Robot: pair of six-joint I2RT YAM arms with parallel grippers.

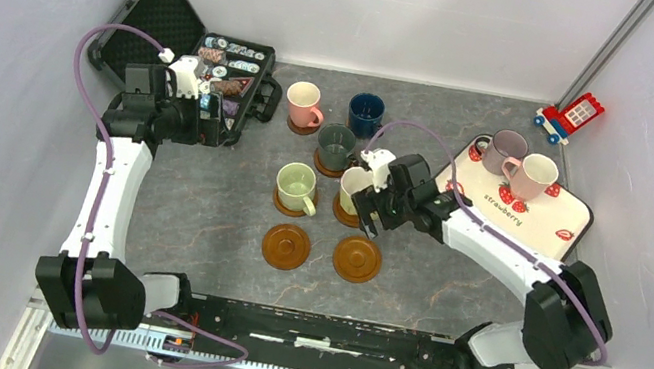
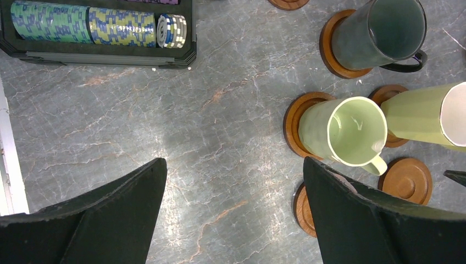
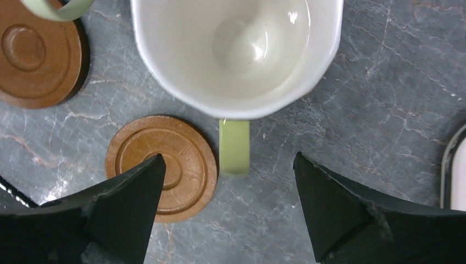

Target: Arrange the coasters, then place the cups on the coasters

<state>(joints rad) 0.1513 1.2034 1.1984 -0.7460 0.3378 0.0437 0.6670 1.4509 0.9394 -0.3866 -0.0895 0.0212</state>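
Five cups stand on coasters: pink (image 1: 302,104), navy (image 1: 365,113), dark grey-green (image 1: 335,145), light green (image 1: 295,186) and cream-yellow (image 1: 354,189). My right gripper (image 1: 375,222) is open just in front of the cream-yellow cup (image 3: 236,49). Its handle (image 3: 234,146) points between the fingers and touches neither. Two bare coasters (image 1: 286,245) (image 1: 357,258) lie nearer the front. A mauve-grey cup (image 1: 503,153) and a pale pink cup (image 1: 533,175) stand on the strawberry tray (image 1: 549,224). My left gripper (image 1: 208,118) hangs open and empty by the chip case, to the left of the cups.
An open black case of poker chips (image 1: 177,31) lies at the back left; its chip rows (image 2: 99,25) show in the left wrist view. A red and blue toy (image 1: 569,115) sits at the back right corner. Walls close in both sides.
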